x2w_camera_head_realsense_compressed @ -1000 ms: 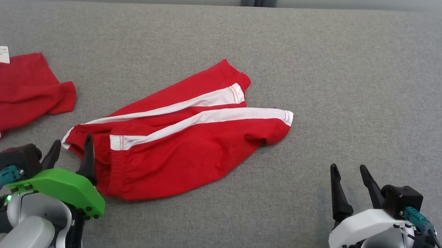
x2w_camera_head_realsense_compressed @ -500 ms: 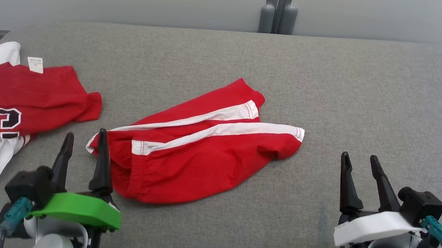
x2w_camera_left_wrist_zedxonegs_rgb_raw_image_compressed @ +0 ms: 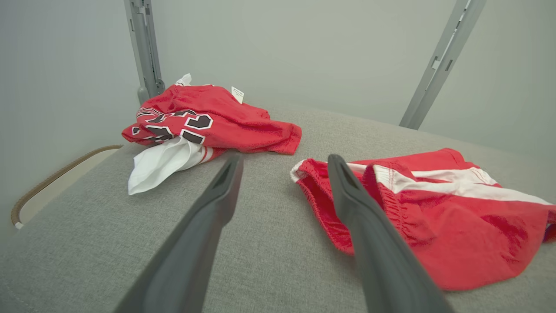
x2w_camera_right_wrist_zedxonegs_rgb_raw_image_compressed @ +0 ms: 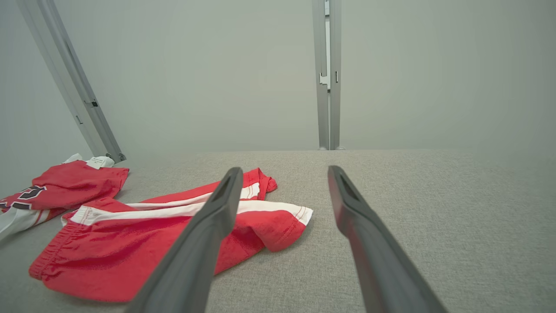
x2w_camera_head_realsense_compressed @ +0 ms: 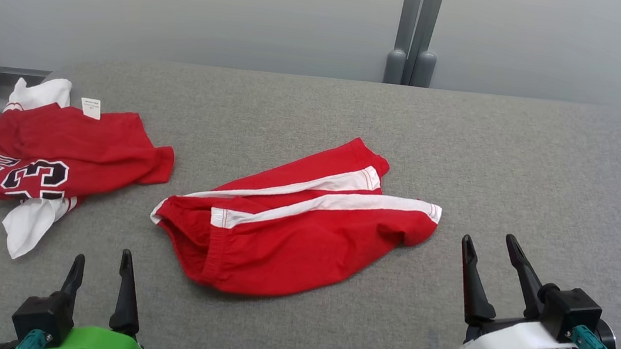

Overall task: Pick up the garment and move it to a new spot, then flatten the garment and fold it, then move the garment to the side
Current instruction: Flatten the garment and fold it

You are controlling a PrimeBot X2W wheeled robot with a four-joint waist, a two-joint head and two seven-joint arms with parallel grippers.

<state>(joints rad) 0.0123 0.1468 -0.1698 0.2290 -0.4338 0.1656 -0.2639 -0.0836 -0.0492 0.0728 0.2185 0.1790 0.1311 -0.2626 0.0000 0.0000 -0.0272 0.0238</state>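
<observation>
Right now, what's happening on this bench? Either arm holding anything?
Neither arm holds anything. The red shorts with white side stripes lie rumpled in the middle of the grey fabric-covered surface. The left gripper, on its green mount, is open at the near left, short of the waistband. The right gripper is open at the near right, clear of the leg hems. A crumpled red jersey with a black-and-white number lies at the far left, apart from the shorts.

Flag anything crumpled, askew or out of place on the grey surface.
The red shorts lie diagonally across the grey surface, with the waistband bunched at the near-left end. The red jersey at the left is crumpled, white fabric and a tag sticking out. Nothing looks torn or spilled.
</observation>
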